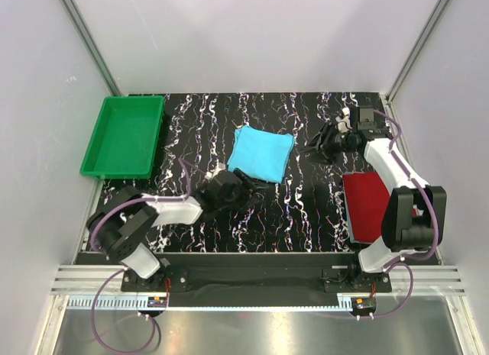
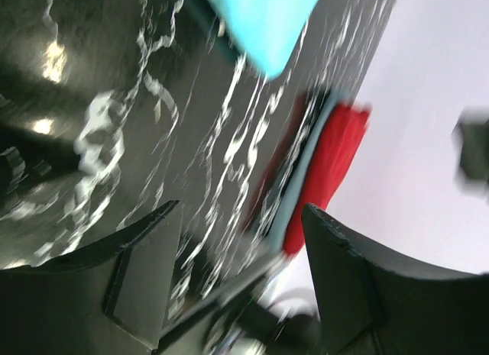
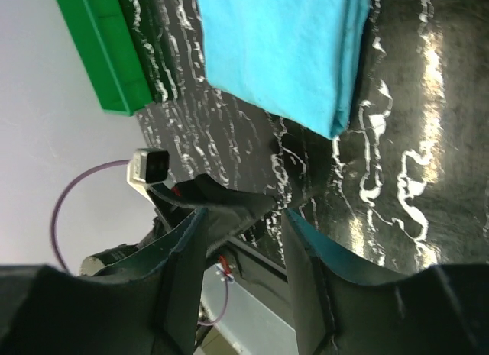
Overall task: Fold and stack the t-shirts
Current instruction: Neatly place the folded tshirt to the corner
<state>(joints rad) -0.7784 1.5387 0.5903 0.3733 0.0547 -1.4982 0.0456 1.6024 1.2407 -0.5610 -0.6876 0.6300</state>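
Turquoise cloth t-shirt (image 1: 260,154) sits folded between my left gripper (image 1: 250,182) and right gripper (image 1: 321,149), both parted and empty; folded dark red t-shirt (image 1: 368,206) already stacked on a grey-blue one.

A tray (image 1: 122,141) sits at the far left corner of the table (image 1: 306,210). One folded t-shirt (image 1: 260,154) lies mid-table. A second t-shirt (image 1: 368,206) lies well apart at the near right edge, perhaps overhanging it.

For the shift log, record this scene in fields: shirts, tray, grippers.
turquoise t-shirt: folded, table centre
dark red t-shirt: folded, right side, apart from the turquoise one
stacked: dark red on a grey-blue t-shirt; turquoise not yet
green tray: far left, no shirt inside
left gripper: open, holding nothing
right gripper: open, holding nothing
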